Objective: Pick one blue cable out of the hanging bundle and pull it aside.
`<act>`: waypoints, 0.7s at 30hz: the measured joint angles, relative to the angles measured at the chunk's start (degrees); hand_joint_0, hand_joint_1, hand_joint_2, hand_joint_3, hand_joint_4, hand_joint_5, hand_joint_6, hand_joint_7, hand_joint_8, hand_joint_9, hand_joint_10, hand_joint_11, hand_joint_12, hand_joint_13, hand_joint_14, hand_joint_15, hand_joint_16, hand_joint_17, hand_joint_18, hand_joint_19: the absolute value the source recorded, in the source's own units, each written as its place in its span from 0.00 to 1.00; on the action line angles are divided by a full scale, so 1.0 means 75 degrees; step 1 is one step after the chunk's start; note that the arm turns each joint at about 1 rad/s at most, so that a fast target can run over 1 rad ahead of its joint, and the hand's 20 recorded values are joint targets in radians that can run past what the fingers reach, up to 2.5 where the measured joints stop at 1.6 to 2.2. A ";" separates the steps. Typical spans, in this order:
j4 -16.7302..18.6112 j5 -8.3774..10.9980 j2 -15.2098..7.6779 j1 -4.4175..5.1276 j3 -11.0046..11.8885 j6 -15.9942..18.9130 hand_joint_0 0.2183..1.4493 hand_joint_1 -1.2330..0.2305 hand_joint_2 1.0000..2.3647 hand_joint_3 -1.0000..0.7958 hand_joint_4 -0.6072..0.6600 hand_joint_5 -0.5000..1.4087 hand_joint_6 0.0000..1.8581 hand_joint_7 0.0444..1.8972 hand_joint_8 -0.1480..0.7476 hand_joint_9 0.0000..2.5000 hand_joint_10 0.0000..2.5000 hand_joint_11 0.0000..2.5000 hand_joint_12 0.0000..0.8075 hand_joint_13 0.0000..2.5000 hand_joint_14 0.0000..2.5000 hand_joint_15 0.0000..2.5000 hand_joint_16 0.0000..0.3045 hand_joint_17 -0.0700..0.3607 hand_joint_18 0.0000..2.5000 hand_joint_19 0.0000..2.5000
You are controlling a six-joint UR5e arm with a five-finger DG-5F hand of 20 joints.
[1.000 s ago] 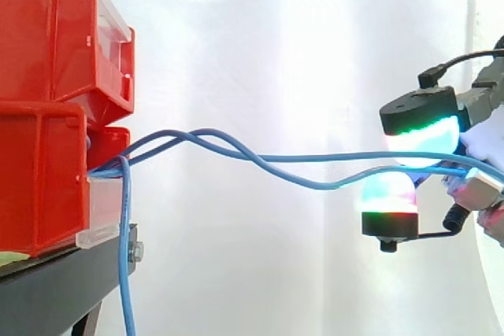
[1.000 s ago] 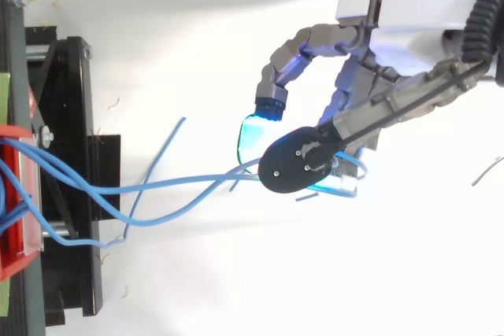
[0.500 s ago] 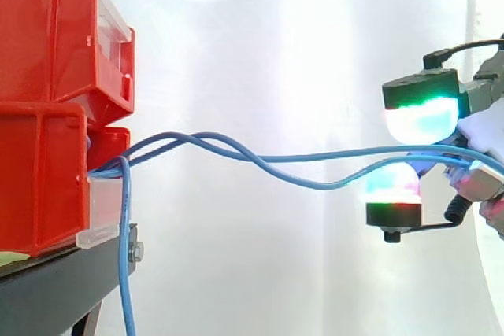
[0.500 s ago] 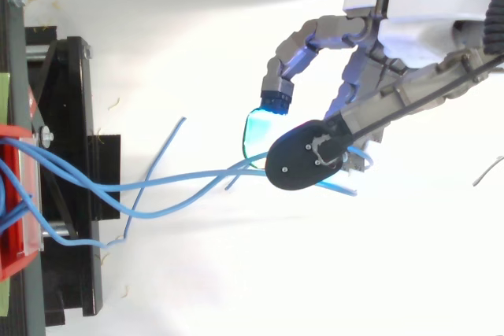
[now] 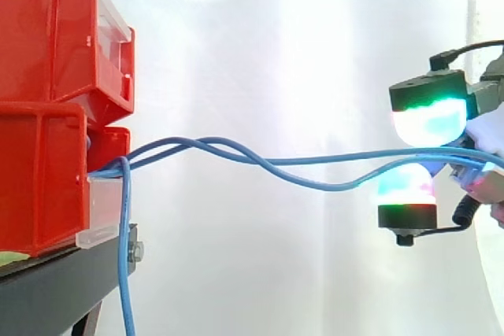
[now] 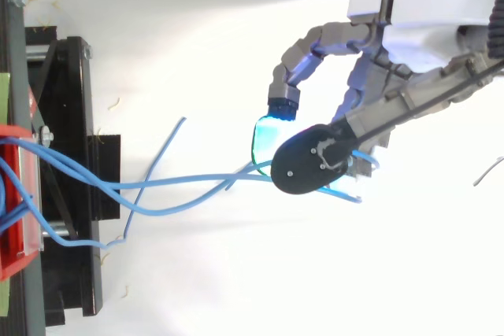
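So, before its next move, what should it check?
1. Grip: ok, the hand pinches the cables between its pads.
2. One cable only: not ok, two seem to enter the pinch.
3. Untangled: not ok, the cables cross between the bins and the hand.
4. Slack left: ok, both sag.
5. Bins seated on the stand: ok.
6. Cable ends fixed inside the bins: cannot tell.

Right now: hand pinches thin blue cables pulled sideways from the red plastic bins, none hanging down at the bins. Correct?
No. The side view shows one thin blue cable hanging down beside the red plastic bins. The rest stands: the hand pinches stretched blue cables pulled sideways from them.
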 measured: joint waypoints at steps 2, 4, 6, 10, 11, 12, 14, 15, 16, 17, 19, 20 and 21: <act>-0.0132 -0.0163 0.0000 -0.0007 0.0000 -0.0004 0.26 0.34 0.00 0.28 0.47 0.24 0.47 0.42 0.44 0.52 0.01 0.22 0.43 0.45 0.01 0.26 0.16 0.42 0.34 0.30; -0.0289 -0.0339 0.0000 -0.0010 0.0000 -0.0006 0.27 0.33 0.00 0.28 0.48 0.24 0.47 0.42 0.44 0.52 0.01 0.22 0.42 0.45 0.01 0.26 0.16 0.41 0.34 0.29; -0.0412 -0.0488 0.0000 -0.0019 0.0000 -0.0007 0.28 0.32 0.00 0.28 0.47 0.24 0.47 0.42 0.44 0.52 0.01 0.22 0.41 0.45 0.01 0.26 0.16 0.41 0.34 0.30; -0.0543 -0.0732 0.0000 -0.0046 0.0003 0.0004 0.31 0.30 0.00 0.31 0.47 0.24 0.47 0.44 0.44 0.52 0.01 0.22 0.41 0.45 0.01 0.26 0.15 0.40 0.34 0.30; -0.0552 -0.0769 0.0000 -0.0055 0.0007 0.0007 0.31 0.29 0.00 0.32 0.47 0.24 0.47 0.44 0.44 0.52 0.01 0.22 0.41 0.45 0.01 0.26 0.15 0.40 0.34 0.29; -0.0559 -0.0802 0.0000 -0.0063 0.0013 0.0010 0.32 0.28 0.01 0.34 0.47 0.24 0.48 0.43 0.44 0.52 0.01 0.22 0.42 0.45 0.01 0.26 0.15 0.40 0.34 0.29; -0.0567 -0.0858 0.0000 -0.0086 0.0032 0.0018 0.32 0.27 0.01 0.36 0.47 0.24 0.48 0.43 0.44 0.52 0.01 0.23 0.41 0.45 0.01 0.26 0.15 0.40 0.34 0.29; -0.0569 -0.0872 0.0000 -0.0096 0.0042 0.0021 0.32 0.26 0.01 0.38 0.48 0.24 0.48 0.42 0.43 0.52 0.01 0.23 0.42 0.45 0.01 0.26 0.15 0.40 0.35 0.29; -0.0571 -0.0885 0.0000 -0.0109 0.0053 0.0022 0.32 0.25 0.01 0.38 0.48 0.24 0.48 0.42 0.44 0.52 0.01 0.23 0.42 0.45 0.01 0.26 0.15 0.41 0.35 0.29; -0.0572 -0.0891 0.0000 -0.0117 0.0061 0.0024 0.33 0.25 0.01 0.38 0.48 0.24 0.48 0.42 0.44 0.52 0.01 0.23 0.42 0.45 0.01 0.26 0.15 0.41 0.35 0.29; -0.0573 -0.0902 0.0000 -0.0139 0.0072 0.0025 0.33 0.25 0.01 0.38 0.48 0.24 0.49 0.40 0.43 0.52 0.01 0.23 0.42 0.45 0.01 0.26 0.15 0.41 0.35 0.29; -0.0573 -0.0906 0.0000 -0.0148 0.0075 0.0026 0.32 0.27 0.01 0.36 0.49 0.24 0.49 0.40 0.43 0.52 0.01 0.23 0.41 0.45 0.01 0.26 0.15 0.40 0.35 0.29; -0.0573 -0.0909 0.0000 -0.0155 0.0077 0.0026 0.32 0.27 0.01 0.35 0.49 0.24 0.49 0.39 0.44 0.52 0.01 0.23 0.41 0.45 0.01 0.27 0.15 0.40 0.35 0.29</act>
